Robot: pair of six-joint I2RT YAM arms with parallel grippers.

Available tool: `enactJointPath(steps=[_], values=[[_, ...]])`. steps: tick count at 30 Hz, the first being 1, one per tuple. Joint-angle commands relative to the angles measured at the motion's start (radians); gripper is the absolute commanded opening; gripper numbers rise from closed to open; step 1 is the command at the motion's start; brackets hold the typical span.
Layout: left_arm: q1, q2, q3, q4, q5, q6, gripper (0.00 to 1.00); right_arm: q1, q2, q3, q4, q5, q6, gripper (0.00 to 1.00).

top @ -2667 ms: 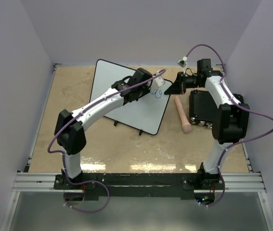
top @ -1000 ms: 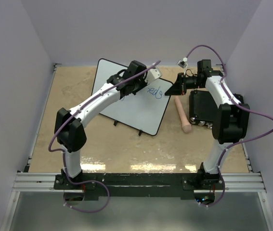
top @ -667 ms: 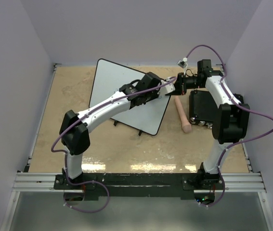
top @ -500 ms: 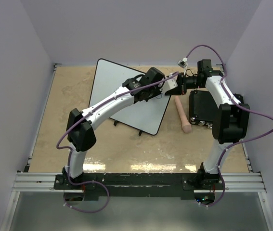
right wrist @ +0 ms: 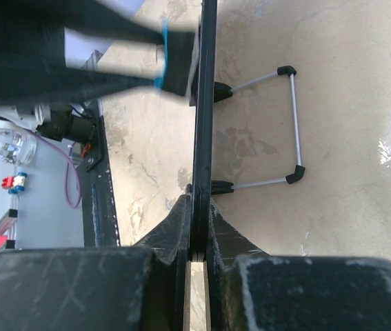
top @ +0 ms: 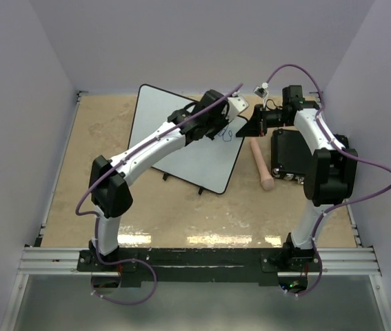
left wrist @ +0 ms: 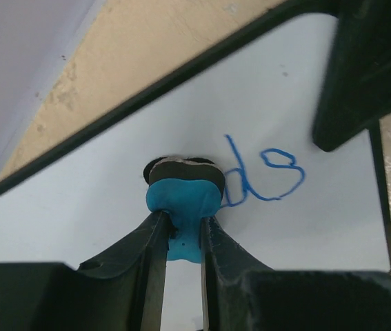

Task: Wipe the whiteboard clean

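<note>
The whiteboard (top: pixel 159 117) lies tilted at the table's middle back, with blue handwriting (top: pixel 226 133) near its right corner. My left gripper (top: pixel 216 129) is shut on a blue eraser with a dark pad. In the left wrist view the eraser (left wrist: pixel 183 196) presses on the board (left wrist: pixel 98 207) just left of the handwriting (left wrist: pixel 264 176), held by the gripper (left wrist: pixel 181 224). My right gripper (top: pixel 249 127) is shut on the board's right edge. In the right wrist view the gripper (right wrist: pixel 197 207) pinches the black rim (right wrist: pixel 203 103) seen edge-on.
A wooden peg-shaped handle (top: pixel 261 164) lies right of the board. A black box (top: pixel 288 153) sits beside it under the right arm. The board's wire stand with black feet (right wrist: pixel 293 124) shows behind it. Walls close in on the left, right and back.
My left gripper swept right with the eraser across the board's right corner, then back left. The handwriting, briefly covered, shows again and looks shorter. The right arm has not moved.
</note>
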Motion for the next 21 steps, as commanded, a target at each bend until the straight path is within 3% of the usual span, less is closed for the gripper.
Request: enactJointPath(steps=[1,7,16,21], values=[[-0.05,0.001,-0.114,0.022,0.083,-0.076,0.0,0.035,-0.04,0.02,-0.014,-0.03,-0.081,0.0],[-0.05,0.035,-0.082,-0.006,0.086,-0.196,0.0,0.035,-0.04,0.017,-0.02,-0.038,-0.101,0.0],[-0.042,0.057,0.137,0.13,-0.121,-0.283,0.0,0.035,-0.017,0.052,-0.142,-0.036,-0.207,0.0],[-0.042,-0.02,-0.006,0.357,-0.176,-0.245,0.0,0.035,-0.015,0.049,-0.158,-0.042,-0.232,0.0]])
